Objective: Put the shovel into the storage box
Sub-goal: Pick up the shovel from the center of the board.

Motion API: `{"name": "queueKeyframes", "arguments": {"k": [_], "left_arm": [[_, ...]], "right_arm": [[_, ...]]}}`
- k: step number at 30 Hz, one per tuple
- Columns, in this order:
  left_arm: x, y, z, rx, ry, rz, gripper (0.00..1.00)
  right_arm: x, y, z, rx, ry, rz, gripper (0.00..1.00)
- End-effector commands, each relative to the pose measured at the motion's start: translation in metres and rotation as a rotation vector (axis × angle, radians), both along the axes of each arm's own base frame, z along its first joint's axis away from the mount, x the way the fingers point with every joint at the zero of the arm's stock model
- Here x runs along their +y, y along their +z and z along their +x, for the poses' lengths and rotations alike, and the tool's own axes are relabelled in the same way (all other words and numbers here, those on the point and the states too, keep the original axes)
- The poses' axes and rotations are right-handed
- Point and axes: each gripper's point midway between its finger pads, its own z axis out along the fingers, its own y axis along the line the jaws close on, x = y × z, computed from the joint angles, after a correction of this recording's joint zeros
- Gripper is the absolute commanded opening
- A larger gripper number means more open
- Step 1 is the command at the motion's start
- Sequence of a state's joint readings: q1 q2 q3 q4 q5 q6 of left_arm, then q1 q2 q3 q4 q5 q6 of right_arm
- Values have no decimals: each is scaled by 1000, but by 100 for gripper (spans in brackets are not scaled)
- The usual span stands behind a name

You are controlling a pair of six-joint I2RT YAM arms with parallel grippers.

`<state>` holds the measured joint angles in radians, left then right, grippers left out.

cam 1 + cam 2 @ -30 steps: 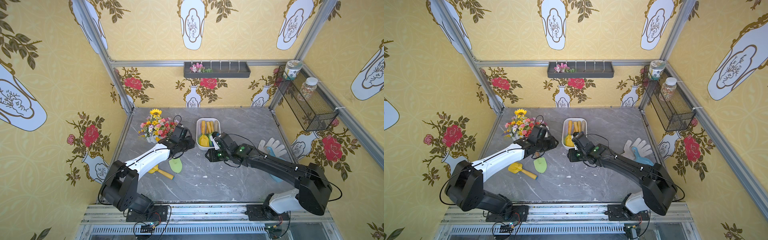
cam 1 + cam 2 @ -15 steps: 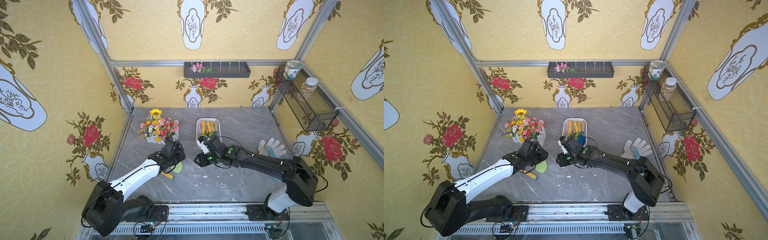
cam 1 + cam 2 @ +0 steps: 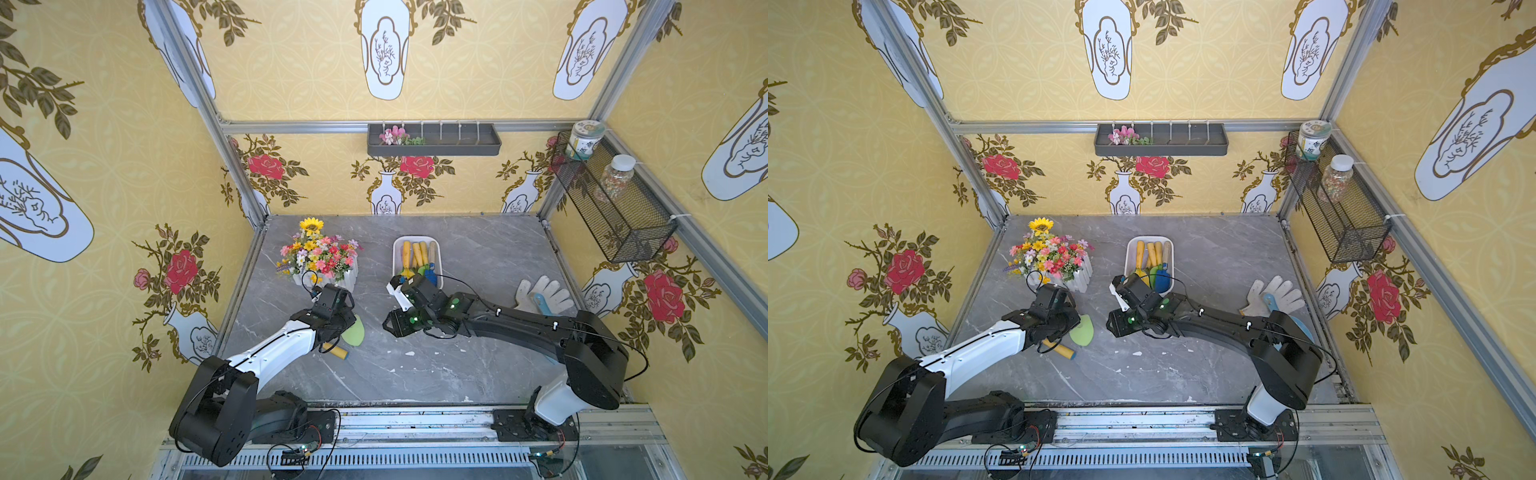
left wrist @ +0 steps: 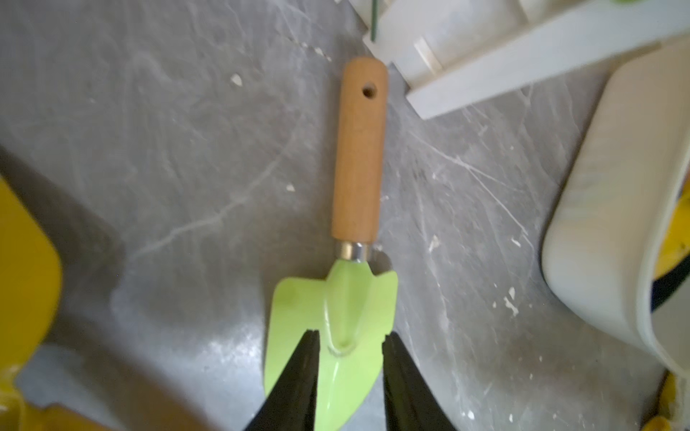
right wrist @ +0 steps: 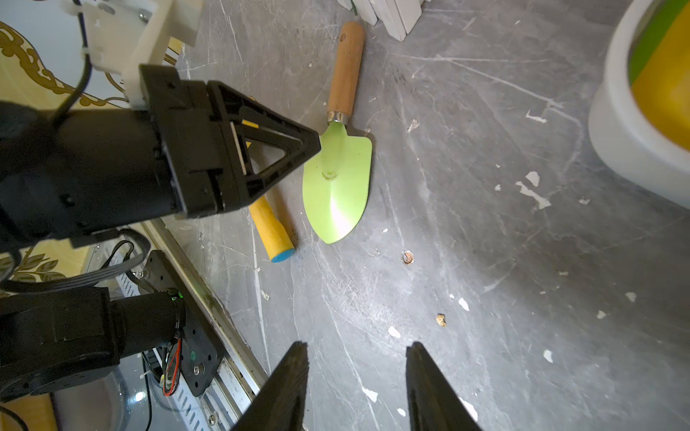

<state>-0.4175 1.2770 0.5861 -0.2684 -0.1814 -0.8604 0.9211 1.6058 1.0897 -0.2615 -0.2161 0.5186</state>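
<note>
The shovel has a light green blade and a wooden handle and lies flat on the grey table. My left gripper hovers over its blade with the jaws a little apart, straddling the raised socket and holding nothing. In both top views only the blade tip shows past that gripper. The storage box, a white tub, stands further back and holds several tools. My right gripper is open over bare table, between the shovel and the box.
A yellow-handled tool lies beside the green blade, partly under my left arm. A flower pot with a white fence stands behind the shovel. A white glove lies right. A grey tray and mesh basket hang on the walls.
My left gripper has drawn back from beside the flower pot to over the green blade. My right gripper has drawn back from the box toward the table's middle.
</note>
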Motion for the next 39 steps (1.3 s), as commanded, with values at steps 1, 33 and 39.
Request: {"name": "queueKeyframes", "arguments": {"k": [1,33,39], "left_arm": [[0,-2,8,-15,-3,1,33],[7,-33,41,58,7,99,33],[7,-38,36,78,1,98,29]], "right_arm": [[3,3,4,-21,-3,6,47],[-2,-2,5,-26,-3,-17,47],[-1,-2,5,-29,0,-14,47]]}}
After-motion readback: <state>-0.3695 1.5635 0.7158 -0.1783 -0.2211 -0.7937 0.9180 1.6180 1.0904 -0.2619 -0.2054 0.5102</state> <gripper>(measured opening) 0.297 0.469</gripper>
